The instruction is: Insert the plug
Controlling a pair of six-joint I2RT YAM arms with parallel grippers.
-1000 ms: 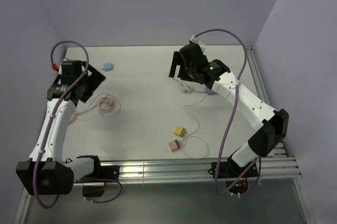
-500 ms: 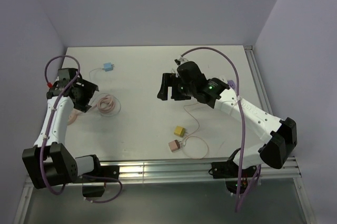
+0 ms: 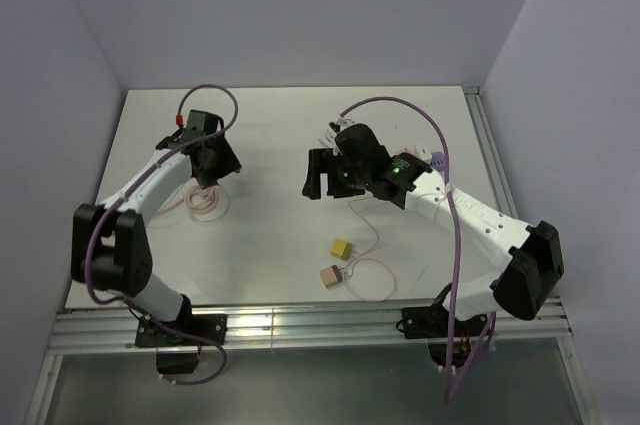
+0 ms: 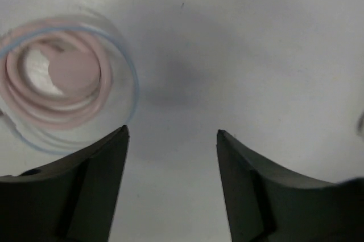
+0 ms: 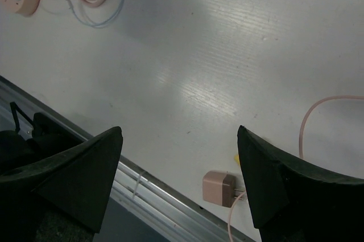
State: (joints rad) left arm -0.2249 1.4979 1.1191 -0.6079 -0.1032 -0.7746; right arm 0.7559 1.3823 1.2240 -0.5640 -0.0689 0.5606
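A pink plug block [image 3: 331, 276] with two prongs lies near the table's front edge, beside a yellow block [image 3: 342, 247]. A thin pink cable [image 3: 372, 283] loops by them. In the right wrist view the pink plug block [image 5: 219, 188] shows low between the fingers, far below them. My right gripper [image 3: 320, 173] [image 5: 179, 131] hangs open and empty over mid-table. My left gripper [image 3: 218, 167] [image 4: 172, 134] is open with only bare table between its fingers, just beyond a coil of pink cable [image 3: 205, 200] [image 4: 62, 82].
A thin blue wire [image 4: 128, 82] rings the coil. A white cable end [image 3: 328, 133] lies behind the right gripper. The metal rail [image 5: 142, 188] runs along the table's front edge. Purple walls close the back and both sides.
My left arm has swung from the table's left edge toward the middle, and its jaws have narrowed. My right gripper moved left and nearer, then slowed.
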